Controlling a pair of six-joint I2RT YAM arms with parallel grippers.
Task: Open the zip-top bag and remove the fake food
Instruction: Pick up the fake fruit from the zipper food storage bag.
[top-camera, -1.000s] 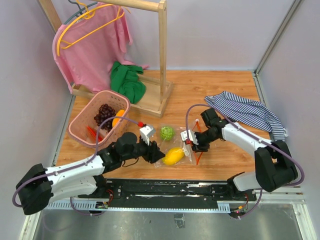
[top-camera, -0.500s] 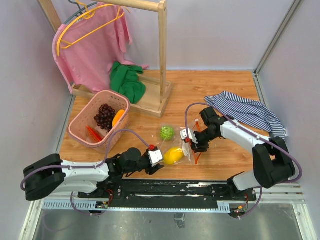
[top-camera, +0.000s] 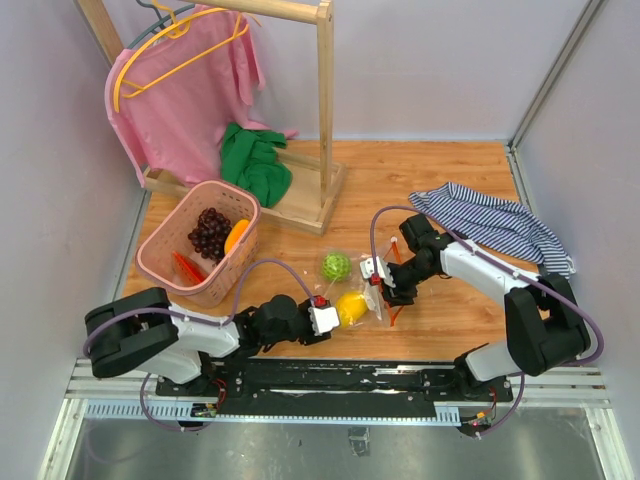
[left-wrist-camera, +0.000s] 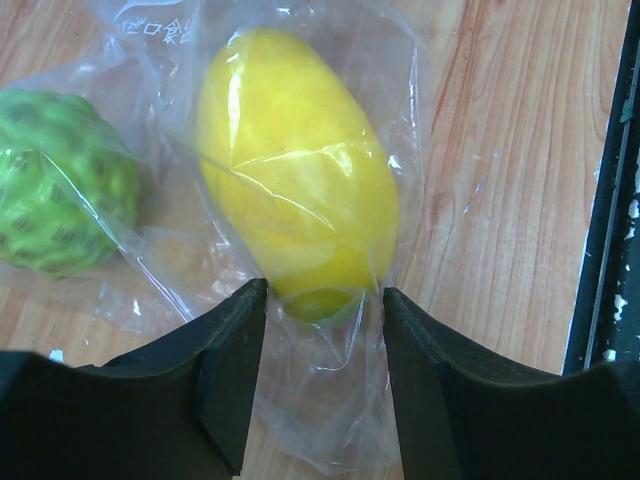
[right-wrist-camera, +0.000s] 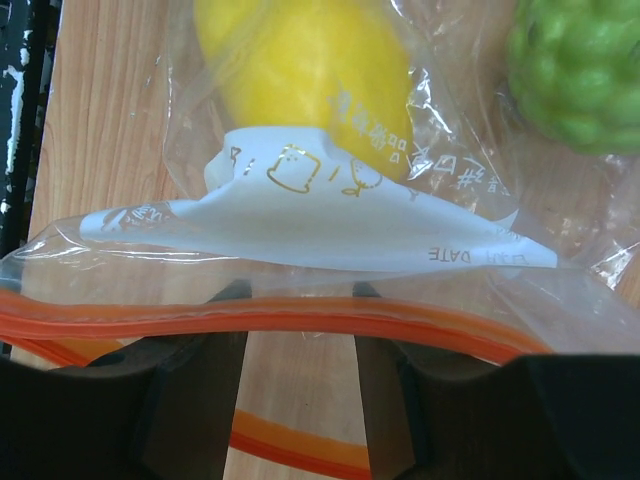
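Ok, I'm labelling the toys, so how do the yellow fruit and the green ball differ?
The yellow fruit is a smooth, glossy oval; the green ball is round and bumpy. The yellow fruit's end lies between the open fingers of the left tool; the green ball sits off to one side of them. Both lie on the wooden table under the clear plastic of the zip-top bag.

The left arm (top-camera: 190, 335) and right arm (top-camera: 480, 268) are slim, with white shells and bulky black joints. A thin purple-grey cable (top-camera: 262, 264) loops along each. The left gripper (left-wrist-camera: 325, 300) and right gripper (right-wrist-camera: 298, 345) have blocky matte-black fingers (left-wrist-camera: 225, 370).
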